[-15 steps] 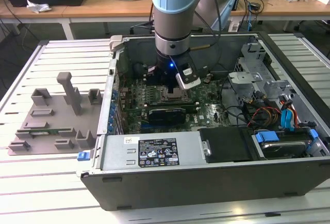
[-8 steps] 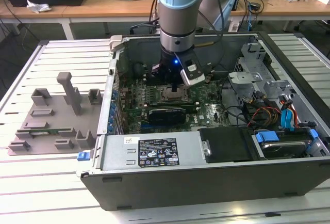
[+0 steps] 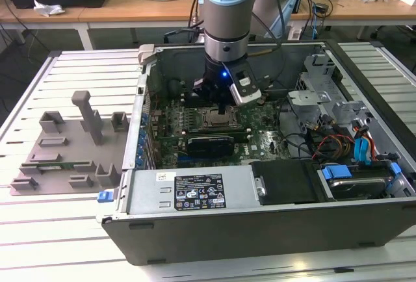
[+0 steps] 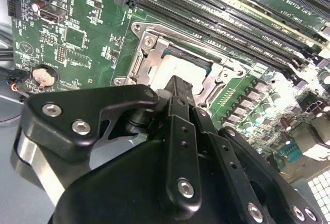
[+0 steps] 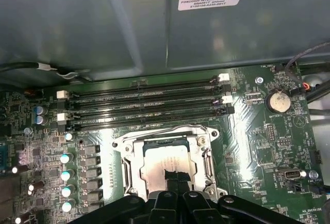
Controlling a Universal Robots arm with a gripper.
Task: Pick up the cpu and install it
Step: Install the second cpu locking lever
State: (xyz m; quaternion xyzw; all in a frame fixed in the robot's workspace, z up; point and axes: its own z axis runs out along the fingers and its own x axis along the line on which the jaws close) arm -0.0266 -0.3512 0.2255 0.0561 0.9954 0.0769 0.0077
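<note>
Slatted metal work table (image 3: pixel 71 61) carries an open PC case (image 3: pixel 260 223) lying on its side, w/ wooden desks (image 3: pixel 130 6) and loose cables in the room's far bg. Grey moulded tray (image 3: pixel 65 145) w/ upright posts lies on the table at the exterior view's left, right beside the case. Inside the case: green motherboard (image 5: pixel 268 141), power supply box along the near wall, drive cage and red/blue cabling at the exterior view's right.

Arm (image 3: pixel 227 15) comes straight down into the case, over the middle of the board. Gripper (image 4: pixel 178 87) sits right above the socket frame (image 5: pixel 170 154), just on the near side of the four RAM slots (image 5: pixel 144 105).

The cpu (image 5: pixel 162 164) lies flat inside the socket frame, silver top up, frame edges around it on all sides. Fingers (image 4: pixel 178 105) look drawn together into one narrow black tip, w/ the tip over the chip's centre. Touching the chip or just off it: can't tell. Nothing clamped between them.
</note>
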